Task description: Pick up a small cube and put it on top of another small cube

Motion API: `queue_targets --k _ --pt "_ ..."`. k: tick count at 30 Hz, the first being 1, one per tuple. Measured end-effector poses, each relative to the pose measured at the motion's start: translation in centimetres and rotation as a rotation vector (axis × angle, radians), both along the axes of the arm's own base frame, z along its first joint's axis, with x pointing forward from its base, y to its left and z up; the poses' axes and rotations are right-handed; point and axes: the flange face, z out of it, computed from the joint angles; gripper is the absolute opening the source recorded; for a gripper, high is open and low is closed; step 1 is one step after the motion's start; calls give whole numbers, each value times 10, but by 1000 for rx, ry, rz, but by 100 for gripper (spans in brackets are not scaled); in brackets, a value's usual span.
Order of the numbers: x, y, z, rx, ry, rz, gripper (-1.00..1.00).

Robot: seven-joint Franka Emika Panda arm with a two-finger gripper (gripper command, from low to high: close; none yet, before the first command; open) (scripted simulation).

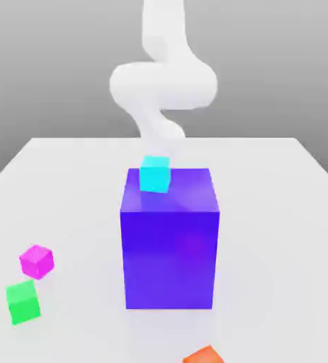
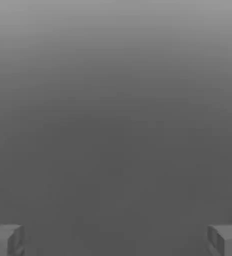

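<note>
A small cyan cube [image 1: 154, 174] rests on the top face of a large blue-violet block [image 1: 170, 241], near its far edge toward the exterior view's left. The white arm [image 1: 159, 85] comes down behind the block and ends just behind the cyan cube. In the hand view my gripper [image 2: 116, 240] is open: two grey fingertips [image 2: 7, 240] stand far apart with nothing between them, facing plain grey background. A magenta cube [image 1: 37, 261] and a green cube [image 1: 23, 302] lie on the table at the exterior view's left front.
An orange cube [image 1: 204, 356] sits at the near edge of the white table [image 1: 280, 234], partly cut off. The tall blue-violet block stands in the table's middle, between the arm and the near cubes.
</note>
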Motion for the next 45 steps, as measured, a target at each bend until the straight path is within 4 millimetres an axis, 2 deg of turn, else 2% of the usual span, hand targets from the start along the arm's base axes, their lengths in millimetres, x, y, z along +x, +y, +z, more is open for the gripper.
queue_targets --k 2,4,6,9,11,14,17,18,21,23,27,28,35,41,43,45 --pt "23 -32 -48 -4 75 -45 0" --pt "36 -63 -95 -3 145 -87 0" --pt "42 -94 -142 3 212 -126 0" --pt "37 -137 -212 20 313 -184 0" --pt "26 -164 -258 37 379 -221 0" --pt "-2 -198 -326 72 476 -275 0" --pt "-41 -223 -389 115 571 -326 0" --pt "-61 -234 -409 137 601 -358 0" --pt "-101 -241 -462 183 680 -389 0" --pt "-107 -242 -484 188 694 -392 0" --pt "-110 -242 -524 189 700 -393 0" --pt "-110 -241 -532 190 700 -393 -100" --pt "-110 -241 -532 192 700 -393 -100" --pt "-110 -241 -481 192 700 -392 -100" --pt "-99 -241 -468 202 698 -416 -100" --pt "-79 -241 -458 215 695 -453 -100"
